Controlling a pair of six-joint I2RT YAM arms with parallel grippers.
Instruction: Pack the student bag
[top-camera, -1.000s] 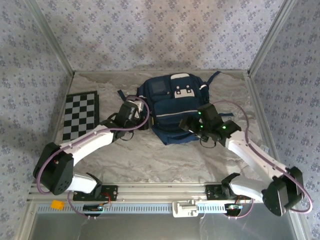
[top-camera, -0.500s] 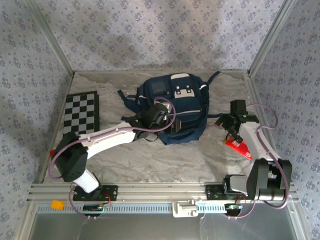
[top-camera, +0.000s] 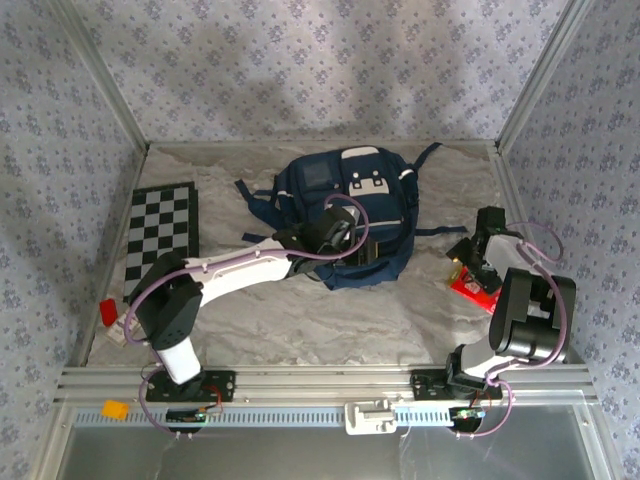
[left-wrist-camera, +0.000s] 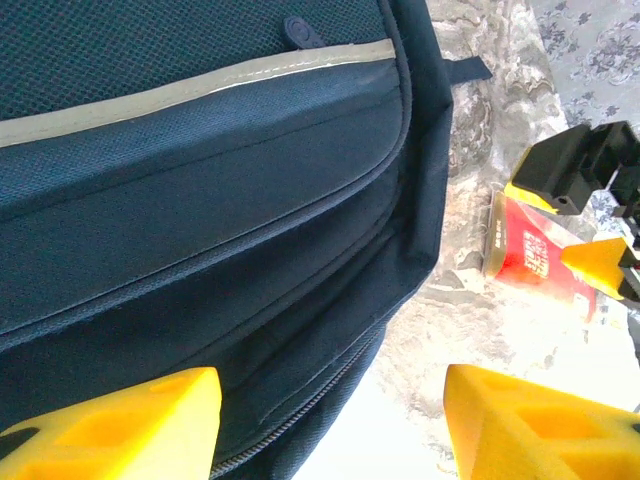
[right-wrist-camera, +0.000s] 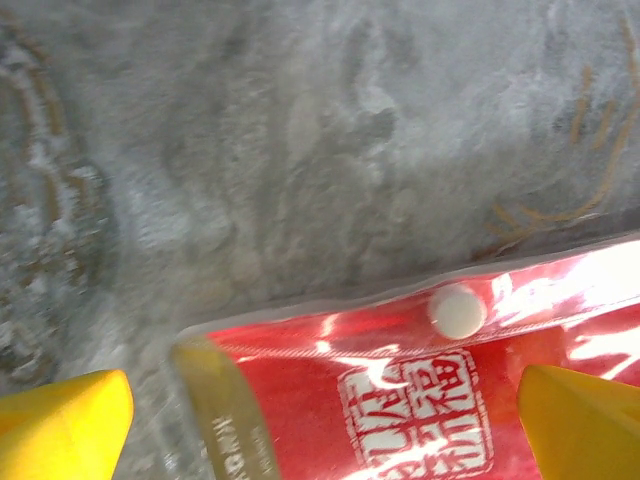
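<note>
Two tools are mine to answer for here. From above, the student bag (top-camera: 350, 215) lies flat in the middle of the tabletop (top-camera: 300, 320) towards the far side, white-flapped pocket up. My left tool (top-camera: 352, 252) sits at its near edge. My right tool (top-camera: 478, 262) is well off to the right, over a red packet (top-camera: 475, 290). A chessboard (top-camera: 162, 232) lies flat at the far left.

The left wrist camera adds what the overhead one is too far off to give: a grey stripe (left-wrist-camera: 200, 85) across the navy fabric and a zip line (left-wrist-camera: 300, 400) running along the bag's edge. My left tool's yellow fingers (left-wrist-camera: 110, 425) stand apart with nothing clamped, one over the bag, the other over bare tabletop.

The right wrist camera gives the packet close: clear glossy wrap, red print, a white snap (right-wrist-camera: 457, 310). My right tool's jaws stand wide open, one on either side above the packet. I cannot tell whether they touch it.
</note>
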